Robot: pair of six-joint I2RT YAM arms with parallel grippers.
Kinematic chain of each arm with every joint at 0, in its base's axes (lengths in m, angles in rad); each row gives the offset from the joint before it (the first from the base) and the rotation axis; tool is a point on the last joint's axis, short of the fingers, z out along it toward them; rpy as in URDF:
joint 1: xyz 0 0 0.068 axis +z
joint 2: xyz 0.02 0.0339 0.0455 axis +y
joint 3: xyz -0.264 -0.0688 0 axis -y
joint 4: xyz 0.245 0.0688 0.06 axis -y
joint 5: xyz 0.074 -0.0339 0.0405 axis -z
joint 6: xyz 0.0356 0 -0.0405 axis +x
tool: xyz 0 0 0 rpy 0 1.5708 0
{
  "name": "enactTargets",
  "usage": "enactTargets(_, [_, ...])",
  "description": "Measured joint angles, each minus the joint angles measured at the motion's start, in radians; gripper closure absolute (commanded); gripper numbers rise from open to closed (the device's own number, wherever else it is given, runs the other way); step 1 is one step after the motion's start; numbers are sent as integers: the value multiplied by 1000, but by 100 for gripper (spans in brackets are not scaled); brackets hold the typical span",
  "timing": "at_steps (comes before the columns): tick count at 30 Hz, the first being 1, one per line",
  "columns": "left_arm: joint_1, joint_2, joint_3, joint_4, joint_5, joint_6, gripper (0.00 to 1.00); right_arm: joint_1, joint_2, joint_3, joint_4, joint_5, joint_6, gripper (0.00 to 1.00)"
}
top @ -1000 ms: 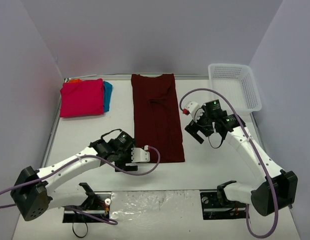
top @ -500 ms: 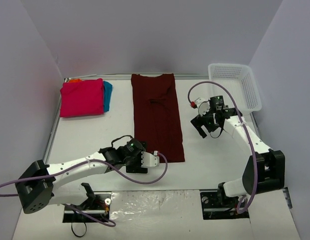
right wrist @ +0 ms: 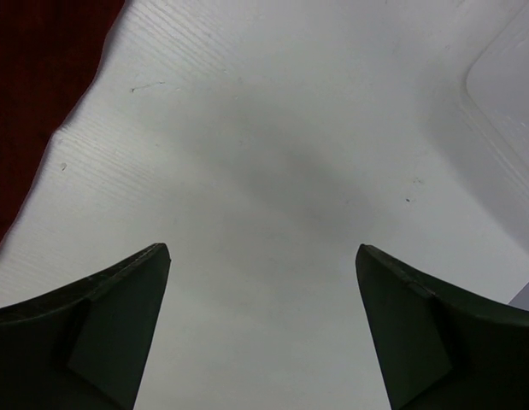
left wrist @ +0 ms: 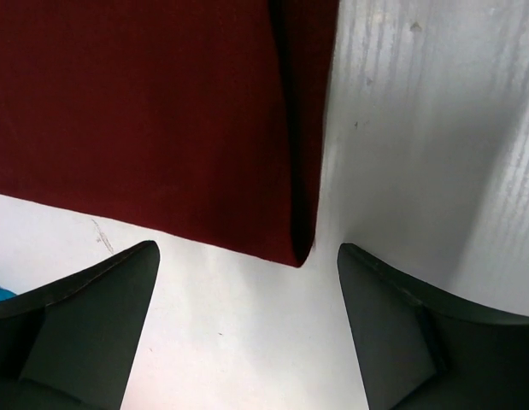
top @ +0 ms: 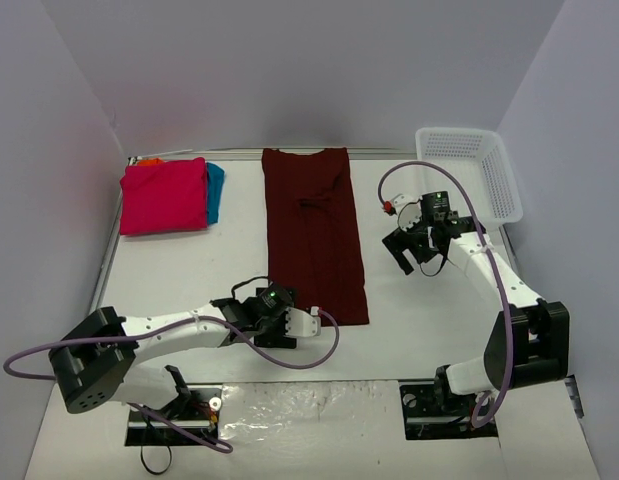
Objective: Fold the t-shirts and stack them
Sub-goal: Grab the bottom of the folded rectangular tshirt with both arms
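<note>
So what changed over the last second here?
The left gripper slid right to the near hem of the maroon t-shirt, jaws open either side of a hem corner, nothing gripped. The right gripper shifted slightly right, toward the basket, open and empty. The maroon t-shirt, the pink folded stack and the basket stayed put.

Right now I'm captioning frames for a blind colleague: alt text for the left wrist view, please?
A corner of a dark maroon t-shirt lies flat on the white table, centred just ahead of the open left end effector. Its two dark fingers frame the bottom corners, not touching the cloth.
</note>
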Motion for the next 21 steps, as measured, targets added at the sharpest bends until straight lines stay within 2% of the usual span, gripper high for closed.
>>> enactTargets(3, [0,10,0,23,-12,0,18,0,0,-9,10,-4,1,14])
enactTargets(6, [0,22,0,37,-16,-4,37,-3,0,-15,11,-12,4,14])
enactTargets(7, [0,29,0,40,-18,-3,46,-4,0,-17,12,-13,4,15])
enactTargets(9, [0,43,1,48,-18,-4,52,-5,0,-20,13,-15,5,15])
enactTargets(10, [0,52,2,51,-18,-3,59,-5,0,-21,14,-16,5,15])
enactTargets(12, [-1,63,2,55,-18,-5,65,-5,0,-22,17,-18,7,15])
enactTargets(13, [-2,69,3,58,-18,-4,72,-5,0,-23,18,-18,7,15])
enactTargets(15, [-2,79,3,63,-18,-4,78,-5,-3,-30,24,-19,8,15])
enactTargets(16, [-3,84,4,66,-19,-4,85,-5,-4,-34,24,-19,8,15])
enactTargets(19, [-3,97,8,67,-17,-3,97,-5,-7,-44,24,-19,8,15])
enactTargets(21, [-3,103,17,58,-13,-4,98,-5,-8,-45,24,-21,8,15])
